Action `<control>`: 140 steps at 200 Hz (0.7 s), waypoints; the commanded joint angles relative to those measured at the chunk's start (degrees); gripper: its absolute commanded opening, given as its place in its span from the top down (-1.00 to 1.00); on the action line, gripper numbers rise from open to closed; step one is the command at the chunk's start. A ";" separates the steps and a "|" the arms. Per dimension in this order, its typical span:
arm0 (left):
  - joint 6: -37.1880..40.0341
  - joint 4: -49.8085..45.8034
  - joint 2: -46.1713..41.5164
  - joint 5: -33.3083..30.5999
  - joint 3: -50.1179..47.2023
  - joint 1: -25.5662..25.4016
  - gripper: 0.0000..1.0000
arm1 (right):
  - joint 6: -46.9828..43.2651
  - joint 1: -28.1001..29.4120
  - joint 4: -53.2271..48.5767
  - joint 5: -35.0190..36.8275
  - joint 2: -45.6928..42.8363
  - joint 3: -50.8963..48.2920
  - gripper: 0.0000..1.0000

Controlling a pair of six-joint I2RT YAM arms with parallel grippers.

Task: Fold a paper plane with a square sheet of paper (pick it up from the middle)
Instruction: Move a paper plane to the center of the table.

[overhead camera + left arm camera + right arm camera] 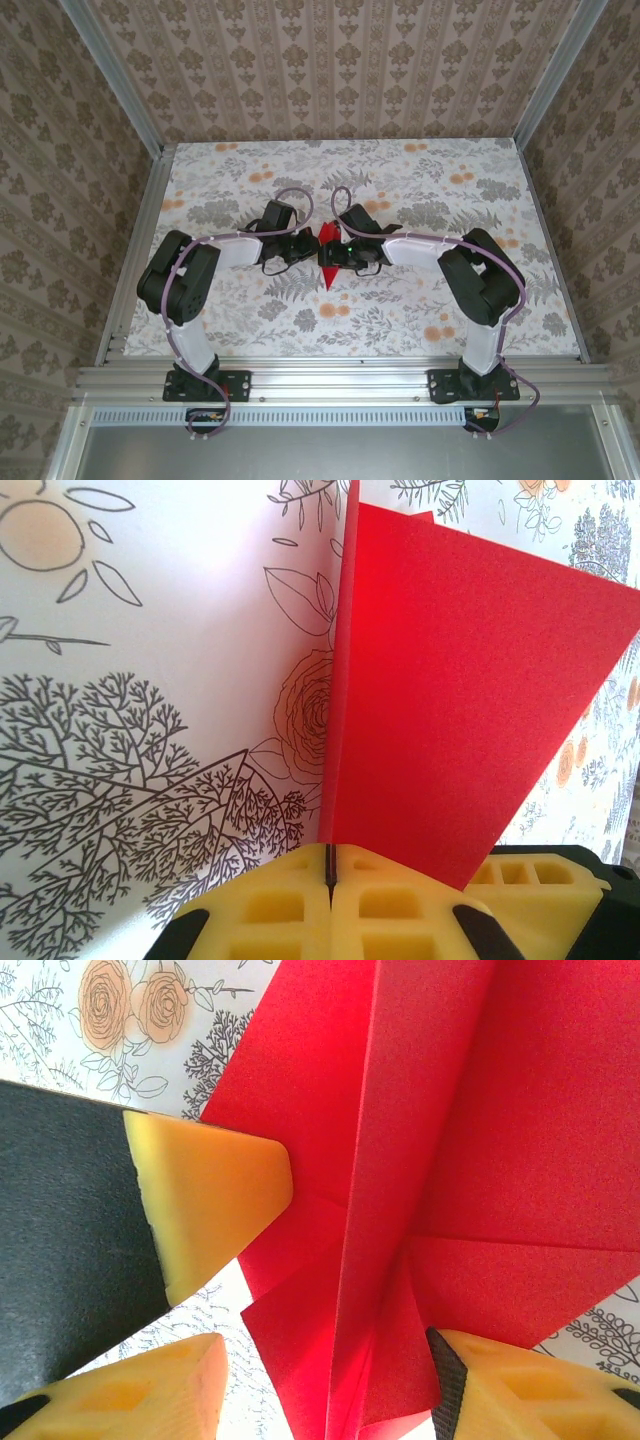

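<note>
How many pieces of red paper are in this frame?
1: the paper plane, over the middle of the table, its fold clamped in the left pincer. None seems hidden.

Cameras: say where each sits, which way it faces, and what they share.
Top external: above and behind the bases, looking down at the floral table; both arms, left claw and right claw flanking the red paper.
Left wrist: on the left arm, looking along its shut claw, pinching the paper.
Right wrist: on the right arm, looking past its open claw at the folds.
Shared: the red paper.
</note>
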 commanded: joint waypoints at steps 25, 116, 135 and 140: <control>-0.05 -0.41 0.91 1.15 0.49 0.44 1.00 | 0.32 0.56 -1.28 1.40 1.32 1.09 -0.12; -0.05 -0.39 0.08 1.24 -0.08 0.53 1.00 | 3.76 0.82 -4.05 6.31 0.71 2.17 0.18; -0.13 -0.22 0.19 1.30 -0.18 0.52 1.00 | 6.64 0.95 -3.10 6.59 0.27 1.66 0.19; -0.09 -0.20 0.16 1.36 -0.26 0.53 1.00 | 7.48 1.02 -2.51 6.43 0.04 1.36 0.19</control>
